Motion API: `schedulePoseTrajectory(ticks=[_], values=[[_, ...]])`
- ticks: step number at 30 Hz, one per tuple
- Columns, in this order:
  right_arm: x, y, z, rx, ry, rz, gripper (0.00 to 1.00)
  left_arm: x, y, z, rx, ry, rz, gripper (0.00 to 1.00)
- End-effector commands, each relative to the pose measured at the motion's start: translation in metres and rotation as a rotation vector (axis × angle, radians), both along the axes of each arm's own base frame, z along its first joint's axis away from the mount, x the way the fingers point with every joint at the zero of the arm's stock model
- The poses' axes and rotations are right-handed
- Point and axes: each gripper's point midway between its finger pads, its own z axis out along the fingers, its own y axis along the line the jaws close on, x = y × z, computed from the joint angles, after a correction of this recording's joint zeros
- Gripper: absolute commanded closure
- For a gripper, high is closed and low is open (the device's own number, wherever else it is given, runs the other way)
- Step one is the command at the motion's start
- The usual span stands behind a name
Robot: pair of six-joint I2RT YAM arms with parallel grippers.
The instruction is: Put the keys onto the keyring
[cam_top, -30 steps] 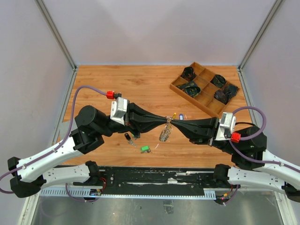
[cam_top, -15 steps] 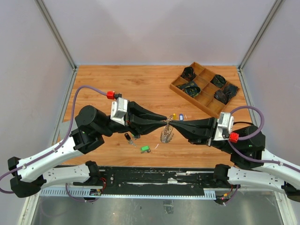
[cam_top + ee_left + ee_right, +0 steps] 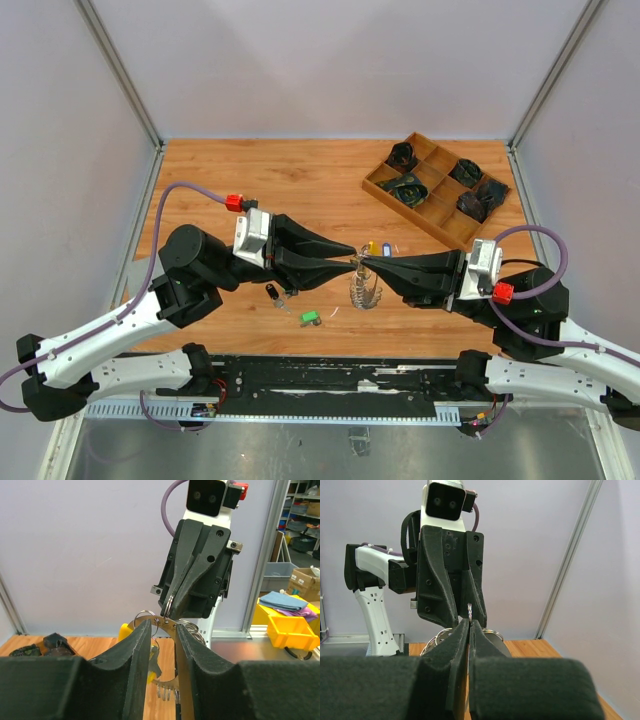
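Our right claw (image 3: 469, 622) is pressed together on a loop of the keyring (image 3: 366, 292), lifting it over the middle of the tabletop (image 3: 250, 180) so the coil dangles free for threading. Facing it, our left claw (image 3: 160, 627) stands slightly spread about the ring's top, gripping nothing, we judge. Toward the near edge a green key (image 3: 310, 318) and a dark-headed key (image 3: 272, 291) lie unthreaded. Just beyond the claws lies a blue key (image 3: 373, 247).

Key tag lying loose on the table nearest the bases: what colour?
The key tag is green, clearest in the top external view.
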Motion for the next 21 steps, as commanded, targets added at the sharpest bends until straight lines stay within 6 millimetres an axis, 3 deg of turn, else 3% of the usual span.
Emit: schedulePoseTrajectory(ticks=[1, 13, 21], values=[[-0.005, -0.008, 0.022, 0.058, -0.021, 0.011, 0.99, -0.007, 0.002, 0.011, -0.037, -0.024, -0.029, 0.67], [-0.007, -0.002, 0.011, 0.011, -0.026, 0.027, 0.99, -0.004, 0.002, 0.012, -0.043, -0.014, -0.011, 0.74], [-0.009, 0.000, 0.007, -0.007, -0.033, 0.038, 0.99, -0.002, 0.000, 0.011, -0.041, -0.011, -0.007, 0.74]])
